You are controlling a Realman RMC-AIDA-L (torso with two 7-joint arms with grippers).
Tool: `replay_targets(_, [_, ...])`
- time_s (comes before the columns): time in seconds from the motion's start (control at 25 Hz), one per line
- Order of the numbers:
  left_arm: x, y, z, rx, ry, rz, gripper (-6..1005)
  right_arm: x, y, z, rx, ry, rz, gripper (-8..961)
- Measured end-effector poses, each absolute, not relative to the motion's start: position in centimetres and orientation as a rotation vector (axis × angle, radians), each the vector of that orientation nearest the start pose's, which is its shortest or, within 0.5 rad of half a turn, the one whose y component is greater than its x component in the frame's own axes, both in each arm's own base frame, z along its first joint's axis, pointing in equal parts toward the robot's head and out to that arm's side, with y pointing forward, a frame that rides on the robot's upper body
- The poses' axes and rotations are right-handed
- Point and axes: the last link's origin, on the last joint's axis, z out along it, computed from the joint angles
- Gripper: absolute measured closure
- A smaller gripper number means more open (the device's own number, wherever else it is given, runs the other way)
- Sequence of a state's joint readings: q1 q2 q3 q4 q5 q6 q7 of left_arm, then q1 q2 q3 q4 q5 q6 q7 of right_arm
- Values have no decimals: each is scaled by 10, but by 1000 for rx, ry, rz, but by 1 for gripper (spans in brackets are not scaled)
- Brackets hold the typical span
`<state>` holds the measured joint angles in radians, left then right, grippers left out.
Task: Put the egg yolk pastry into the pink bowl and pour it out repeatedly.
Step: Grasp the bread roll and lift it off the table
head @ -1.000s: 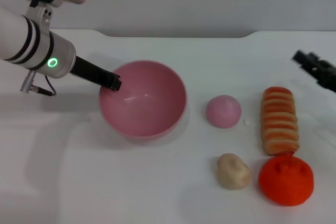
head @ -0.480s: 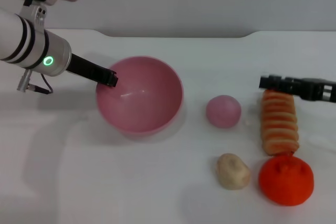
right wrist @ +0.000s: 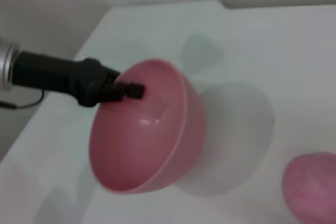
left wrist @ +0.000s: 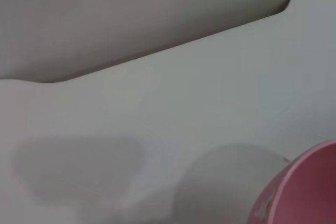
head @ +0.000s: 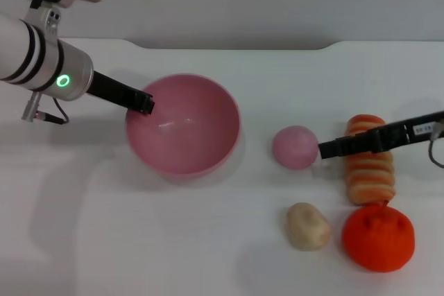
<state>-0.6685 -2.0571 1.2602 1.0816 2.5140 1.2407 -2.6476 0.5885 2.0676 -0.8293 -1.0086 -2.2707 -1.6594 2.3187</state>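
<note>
Early stage: egg yolk pastry (head: 308, 226) lying untouched near the surface's front edge, well apart from the empty pink bowl (head: 183, 125). Left gripper (head: 143, 103) clamped on the bowl's rim; right gripper (head: 326, 149) hovering beside the pink dome (head: 295, 147), jaws' state impossible to tell.

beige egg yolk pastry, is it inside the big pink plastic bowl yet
No, the lumpy beige egg yolk pastry lies on the white table, well apart from the empty pink plastic bowl.

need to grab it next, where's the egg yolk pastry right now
In the head view the egg yolk pastry lies on the table's near right part, just left of the orange round piece and in front of the small pink dome.
</note>
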Motion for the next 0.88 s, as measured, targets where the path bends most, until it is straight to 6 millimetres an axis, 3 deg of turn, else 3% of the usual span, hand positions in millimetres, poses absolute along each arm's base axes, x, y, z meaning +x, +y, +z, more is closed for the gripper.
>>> replay_targets(0.36, [-200, 404, -1, -2375, -1175, 154, 999, 205, 355, 11, -2713, 1403, -100, 396])
replay_targets(0.88, [-197, 404, -2, -2383, -1166, 159, 998, 207, 341, -26, -2766, 1327, -452, 396])
